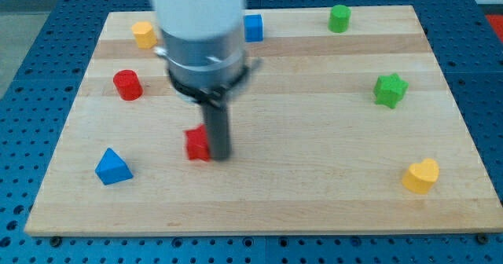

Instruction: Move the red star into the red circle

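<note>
Surface: you have a pale wooden board [314,177] of joined planks, lying on a blue perforated table [23,99] that shows on all sides of it. Greyish floor shows at the view's top corners; nothing more of the room can be made out.

Arm: a white and grey cylinder body [200,28] comes down from the view's top, ending in a dark rod. There is no pincer on this rig, so nothing is released, clenched or grasping; your only tool is my tip [221,155].

Task items:
- red star [198,144]: left of centre on the board, somewhat blurred, touching or just beside my tip on the view's left side of it.
- red circle [127,85]: a short red cylinder, up and to the view's left of the star, apart from it.

Other stock on the board:
- blue triangle [112,167]: near the view's bottom-left corner.
- yellow block [144,34]: top left, shape unclear.
- blue block [253,27]: top centre, just right of the arm body, partly hidden.
- green cylinder [339,18]: top right.
- green star [390,89]: right side, mid-height.
- yellow heart [421,175]: lower right.
</note>
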`<state>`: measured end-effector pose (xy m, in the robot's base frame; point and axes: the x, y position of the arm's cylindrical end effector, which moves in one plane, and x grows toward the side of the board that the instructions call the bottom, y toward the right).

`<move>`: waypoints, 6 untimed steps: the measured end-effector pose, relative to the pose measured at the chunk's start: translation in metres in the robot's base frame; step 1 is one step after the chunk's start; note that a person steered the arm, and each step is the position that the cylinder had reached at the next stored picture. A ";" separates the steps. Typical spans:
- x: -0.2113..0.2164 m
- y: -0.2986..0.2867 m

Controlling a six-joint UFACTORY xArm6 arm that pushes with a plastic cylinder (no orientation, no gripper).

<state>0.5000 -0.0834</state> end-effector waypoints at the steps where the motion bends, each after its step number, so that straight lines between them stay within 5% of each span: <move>1: -0.055 -0.051; 3: 0.032 -0.006; 6: -0.021 -0.115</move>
